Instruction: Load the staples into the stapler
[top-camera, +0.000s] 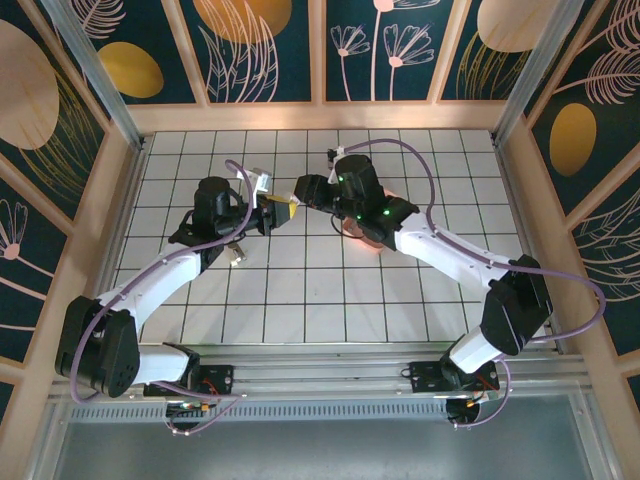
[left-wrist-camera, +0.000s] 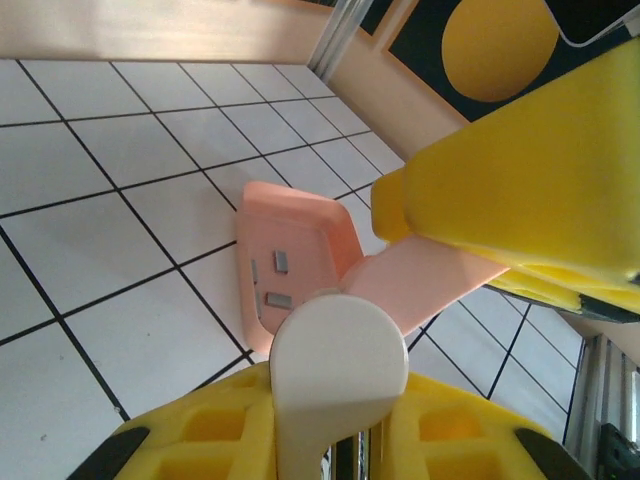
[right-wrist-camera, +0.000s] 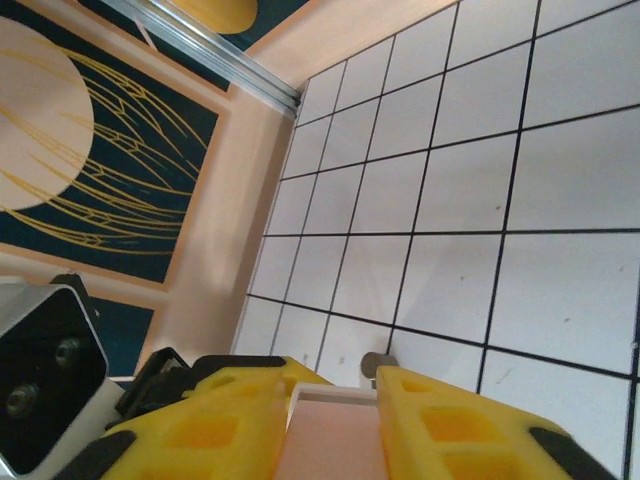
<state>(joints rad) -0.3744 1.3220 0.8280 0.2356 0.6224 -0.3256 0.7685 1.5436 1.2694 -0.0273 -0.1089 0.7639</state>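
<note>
Two grippers are clamping the stapler (left-wrist-camera: 430, 280) aloft: my left gripper (left-wrist-camera: 335, 425) is pinching its white end, my right gripper (right-wrist-camera: 330, 425) its pink arm. The staples (left-wrist-camera: 280, 299) are lying in the tray (left-wrist-camera: 252, 225) beneath my right wrist, so that arm is nearer.

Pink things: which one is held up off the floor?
The narrow pale pink stapler with the white rounded end, clamped between yellow fingers. The square salmon-pink tray lies on the white tiles.
</note>
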